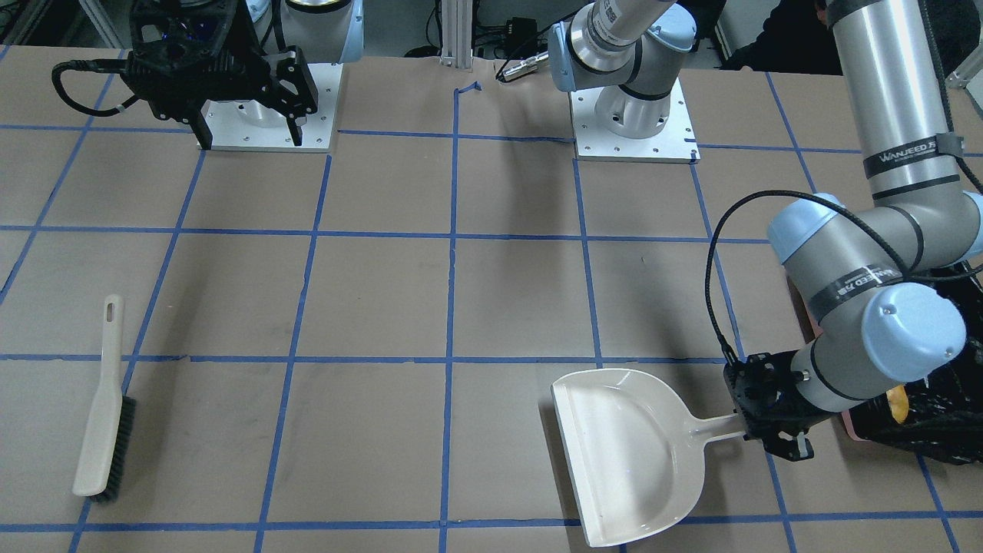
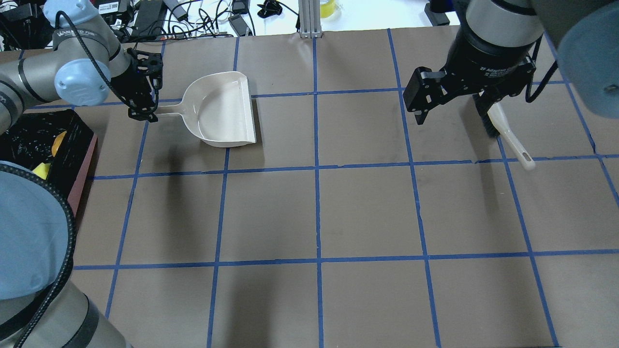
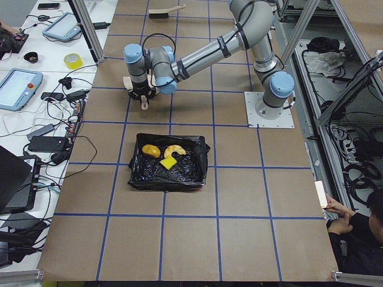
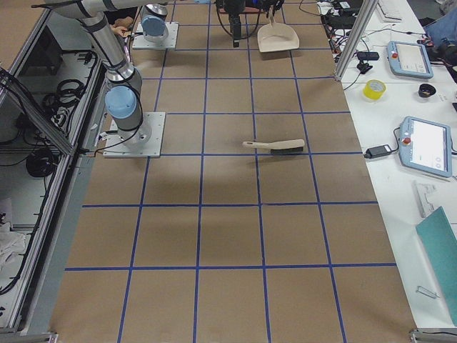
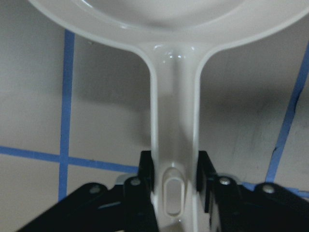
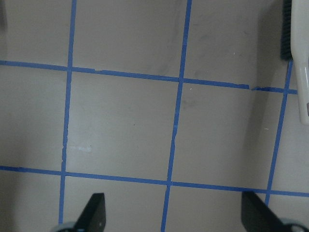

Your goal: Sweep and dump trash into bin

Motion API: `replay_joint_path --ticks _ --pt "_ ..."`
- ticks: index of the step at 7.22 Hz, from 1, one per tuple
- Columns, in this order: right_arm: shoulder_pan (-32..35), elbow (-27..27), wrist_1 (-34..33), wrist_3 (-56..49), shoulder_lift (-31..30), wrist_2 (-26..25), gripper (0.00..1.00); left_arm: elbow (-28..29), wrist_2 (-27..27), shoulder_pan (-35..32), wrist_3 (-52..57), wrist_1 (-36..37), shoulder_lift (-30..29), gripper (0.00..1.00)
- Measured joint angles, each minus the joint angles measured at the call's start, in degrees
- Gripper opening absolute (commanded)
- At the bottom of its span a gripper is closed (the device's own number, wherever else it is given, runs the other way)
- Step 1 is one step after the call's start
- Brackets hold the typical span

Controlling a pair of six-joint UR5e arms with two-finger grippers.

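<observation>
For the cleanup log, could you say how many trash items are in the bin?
3, in the bin: golden-brown lump, curved slice beside it, yellow sponge in front; more may be hidden.

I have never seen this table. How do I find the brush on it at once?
Take the brown table with its blue tape grid and go to the robot's right half, where the right gripper hangs open. The brush lies there alone. Unlike the beige dustpan on the other half, it is long and narrow, with dark bristles along one side.
</observation>
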Motion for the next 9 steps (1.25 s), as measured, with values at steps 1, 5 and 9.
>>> replay_joint_path --ticks 1,5,9 --pt "-0.03 0.0 0.33 -0.04 0.0 -0.05 1.0 -0.21 0.22 -0.97 -0.18 0.06 -0.23 0.0" --pt "-0.14 0.0 1.32 -0.18 0.0 -0.18 1.0 -2.16 1.41 -2.22 0.18 0.4 0.48 0.55" --pt "-0.21 0.03 1.55 -0.12 0.08 -0.07 1.0 -2.42 2.6 -2.36 -2.78 0.51 2.25 0.82"
